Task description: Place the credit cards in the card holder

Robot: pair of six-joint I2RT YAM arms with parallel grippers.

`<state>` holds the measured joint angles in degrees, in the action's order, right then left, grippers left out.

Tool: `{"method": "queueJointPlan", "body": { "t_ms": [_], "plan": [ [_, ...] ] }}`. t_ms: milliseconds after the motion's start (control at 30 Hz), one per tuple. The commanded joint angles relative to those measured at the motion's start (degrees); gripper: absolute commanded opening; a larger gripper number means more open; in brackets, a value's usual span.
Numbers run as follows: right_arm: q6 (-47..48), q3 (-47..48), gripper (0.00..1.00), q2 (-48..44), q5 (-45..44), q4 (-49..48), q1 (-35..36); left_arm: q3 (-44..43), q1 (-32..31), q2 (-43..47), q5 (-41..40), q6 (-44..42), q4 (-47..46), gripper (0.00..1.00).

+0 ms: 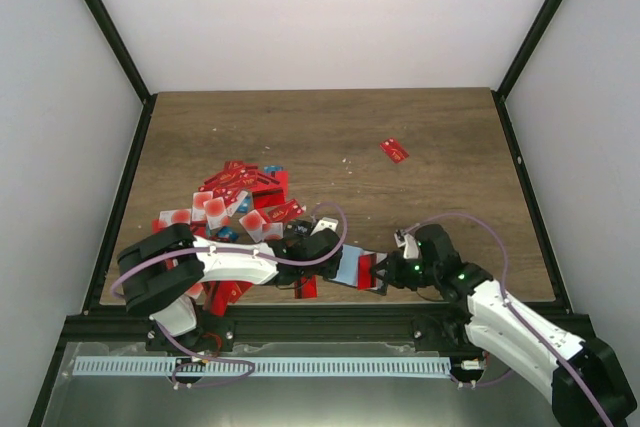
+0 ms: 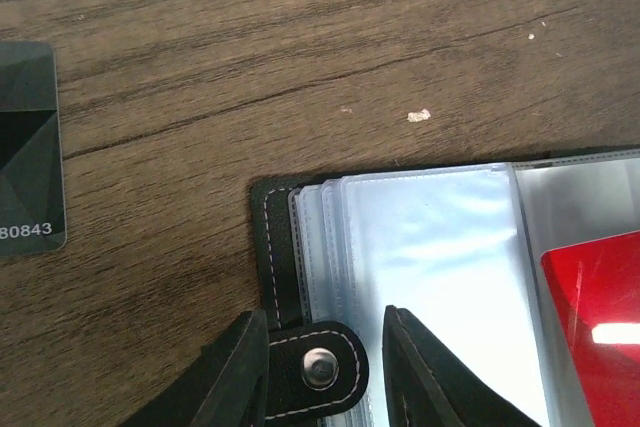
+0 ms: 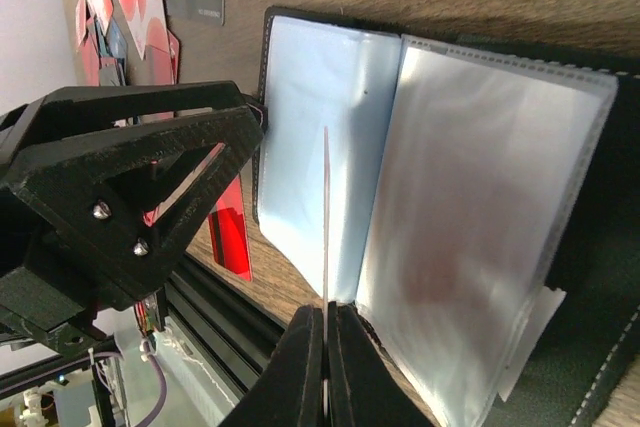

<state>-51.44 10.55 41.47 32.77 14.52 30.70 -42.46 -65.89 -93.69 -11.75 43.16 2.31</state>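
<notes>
The card holder (image 1: 345,269) lies open near the table's front edge, its clear sleeves (image 2: 420,247) facing up and its black cover (image 3: 600,247) spread flat. My left gripper (image 2: 322,317) straddles the holder's black clasp tab (image 2: 318,367). Its left finger touches the tab and a gap shows at the right finger. My right gripper (image 3: 326,309) is shut on a red credit card (image 2: 590,317). In the right wrist view this card is edge-on, standing over the sleeves. A heap of mostly red credit cards (image 1: 235,197) lies at the left.
A single red card (image 1: 394,150) lies far back on the right. A thin black card (image 2: 25,147) sits left of the holder. Another red card (image 3: 232,232) lies by the front rail (image 1: 330,325). The left gripper's frame (image 3: 150,177) stands close beside the holder.
</notes>
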Motion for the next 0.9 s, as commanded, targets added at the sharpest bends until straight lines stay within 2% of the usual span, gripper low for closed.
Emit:
{"method": "queueJointPlan", "body": {
  "t_ms": [0,333,867],
  "plan": [
    [0.9,-0.2,0.01,-2.1,-1.1,1.8,-1.1,-0.3,-0.2,-1.3,-1.3,0.1,1.3,0.34],
    [0.3,-1.2,0.01,-0.4,-2.3,0.9,-1.2,-0.2,-0.2,-2.0,-1.7,0.2,1.5,0.23],
    [0.1,-2.4,0.01,2.4,0.9,-5.2,-1.4,-0.1,-0.2,-2.5,-1.3,0.2,1.2,0.19]
  ]
}}
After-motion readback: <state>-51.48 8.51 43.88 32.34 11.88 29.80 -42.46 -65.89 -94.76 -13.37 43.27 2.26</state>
